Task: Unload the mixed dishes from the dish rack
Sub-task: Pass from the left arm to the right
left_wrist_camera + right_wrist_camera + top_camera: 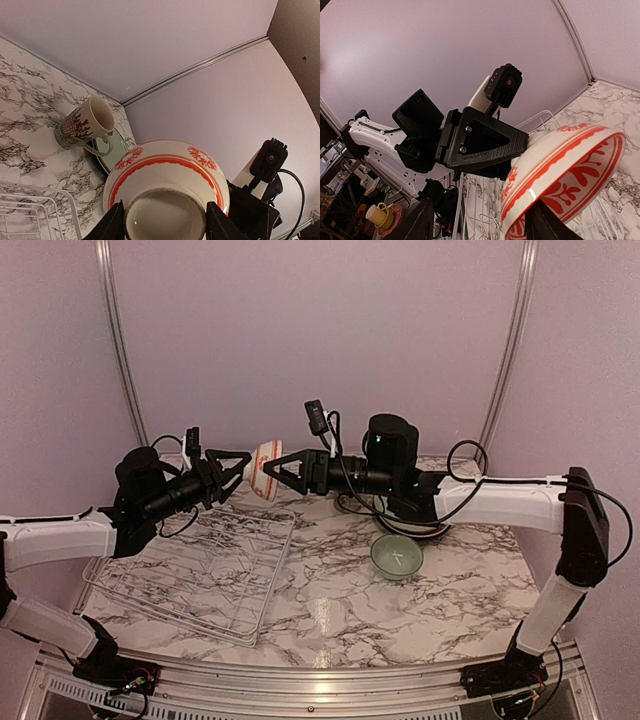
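One dish is not yet set down. Near me, I judge the dish rack [190, 570] emptied; the pale green bowl [397, 556] sits on the table [330, 620] to its right. Both arms reach inward above the rack's far corner: left tool [238, 470] clamped on the foot of the red-and-white bowl [265, 468], right tool [283, 474] spread at its rim. Beyond, the mug [82, 122] stands beside stacked plates [117, 147].

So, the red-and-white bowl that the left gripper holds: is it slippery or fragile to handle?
The red-and-white bowl looks glazed and shiny, so probably slippery. The left gripper pinches only its small foot, so it may tilt. It seems ceramic and hangs above the marble table: likely to break if dropped.
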You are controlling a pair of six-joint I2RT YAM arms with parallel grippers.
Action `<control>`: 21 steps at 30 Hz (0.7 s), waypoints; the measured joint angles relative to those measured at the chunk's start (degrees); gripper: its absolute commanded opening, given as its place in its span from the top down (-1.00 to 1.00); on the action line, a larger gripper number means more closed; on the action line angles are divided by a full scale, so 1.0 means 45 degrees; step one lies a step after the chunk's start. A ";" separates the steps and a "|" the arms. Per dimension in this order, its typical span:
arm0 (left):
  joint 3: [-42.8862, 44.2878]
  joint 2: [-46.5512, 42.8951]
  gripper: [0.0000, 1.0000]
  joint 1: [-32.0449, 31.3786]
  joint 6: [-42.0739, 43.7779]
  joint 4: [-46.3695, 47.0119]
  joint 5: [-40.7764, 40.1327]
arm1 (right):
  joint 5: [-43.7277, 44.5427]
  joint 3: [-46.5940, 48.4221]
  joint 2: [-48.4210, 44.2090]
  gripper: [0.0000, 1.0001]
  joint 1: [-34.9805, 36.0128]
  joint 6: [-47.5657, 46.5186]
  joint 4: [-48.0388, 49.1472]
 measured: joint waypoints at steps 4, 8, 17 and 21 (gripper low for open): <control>-0.0219 0.0087 0.68 -0.0253 -0.0209 0.0709 -0.0199 | -0.0282 -0.0024 0.0291 0.10 0.0000 0.0432 0.0656; -0.0296 0.0384 0.68 -0.0437 -0.0379 0.1151 -0.0248 | -0.0491 -0.0024 0.0617 0.38 0.0000 0.0651 0.0894; -0.0355 0.0641 0.41 -0.0549 -0.0423 0.1627 -0.0233 | -0.0505 -0.0015 0.0763 0.99 -0.0053 0.0554 0.0670; -0.0355 0.0661 0.05 -0.0549 -0.0257 0.1685 -0.0223 | -0.0398 0.0180 0.0748 1.00 -0.0063 0.0466 0.0257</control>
